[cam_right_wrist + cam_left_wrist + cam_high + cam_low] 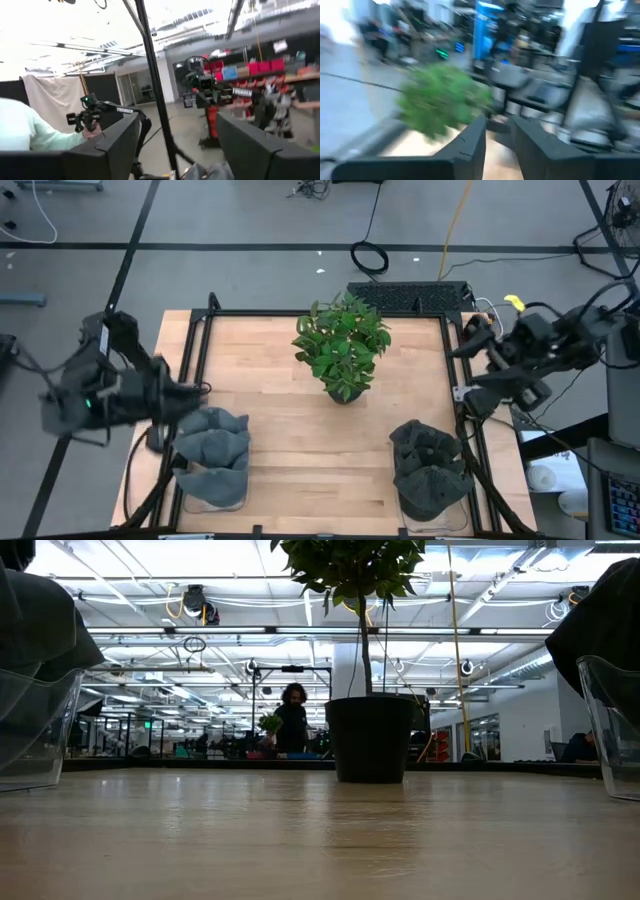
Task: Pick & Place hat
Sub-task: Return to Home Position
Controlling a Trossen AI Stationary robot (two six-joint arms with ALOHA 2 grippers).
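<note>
You're looking at grey floor (250,280) across the top of the high view, crossed by a black line (200,246). In the low view, ceiling lights (180,560) glare along the top, and a person (292,720) stands mid-frame, far back.

bright ceiling lights (250,631) backlight the plant (352,564) into silhouette; table (300,442) evenly lit.

Plant (342,348) in its black pot (371,738) sits mid-desk (280,430) before me, nearer the far edge. Cable coil (370,256) on the floor beyond. Person (292,720) standing far back.
</note>
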